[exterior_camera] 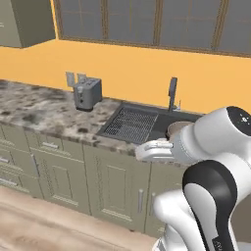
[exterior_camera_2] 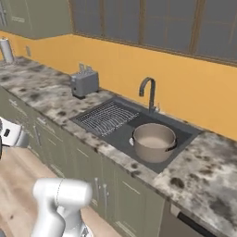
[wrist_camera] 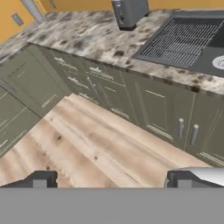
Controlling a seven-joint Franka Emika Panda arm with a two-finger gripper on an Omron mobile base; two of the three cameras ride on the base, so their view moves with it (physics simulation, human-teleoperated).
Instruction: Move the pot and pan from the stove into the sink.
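The pot already sits in the sink basin's right end by the faucet, and with my fingers spread empty over the floor, I probably risk clipping cabinets swinging back.

The hand hangs wide open over the wooden floor, facing olive cabinets. Above, a speckled worktop carries a toaster beside the sink and its ribbed drainboard.
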